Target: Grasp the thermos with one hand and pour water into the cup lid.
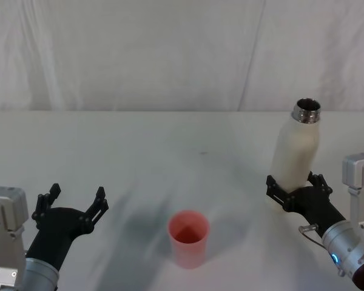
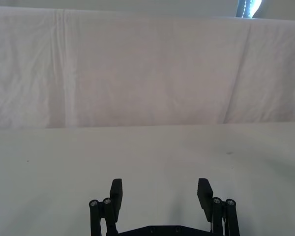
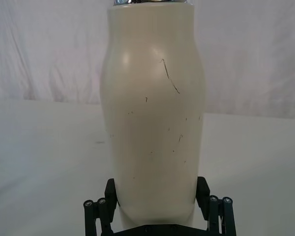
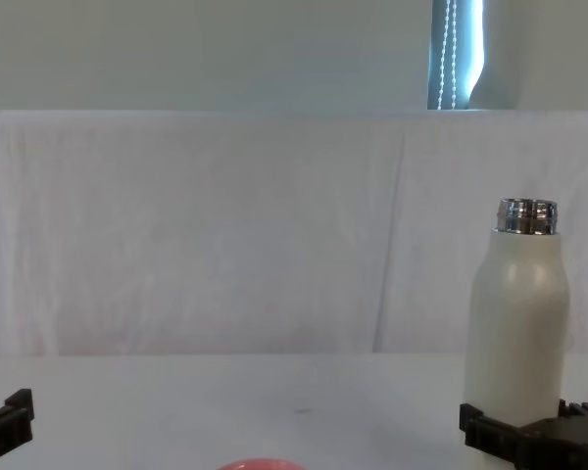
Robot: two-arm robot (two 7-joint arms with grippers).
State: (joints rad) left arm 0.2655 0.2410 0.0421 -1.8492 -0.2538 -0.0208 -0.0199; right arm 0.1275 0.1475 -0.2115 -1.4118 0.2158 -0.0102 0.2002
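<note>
Thermos (image 1: 297,154): upright at the right of the table (image 1: 170,139), neck open, no cap on it.
Cup lid (image 1: 188,237): pink, mouth up, near centre, well apart to the left of the thermos and nearer the robot.
Right gripper (image 1: 297,193): fingers sit on either side of the thermos's lower body; in the right wrist view the pads (image 3: 110,189) are close to its sides, but it is fully open, not clamped on the bottle.
Left gripper (image 1: 73,203): near left, fingers spread wide, holding nothing, apart from the cup lid.
Step in hand: securing the thermos, by my reading; no pour has begun.
Doing it well: the fingers are low on a tall bottle, so close them, lift straight up, carry the neck over the cup lid, then tilt slowly.
Risk: the light cup lid could tip if the neck knocks it.
In the way: nothing lies between thermos and cup lid.
Behind: white cloth backdrop (image 1: 170,54).
</note>
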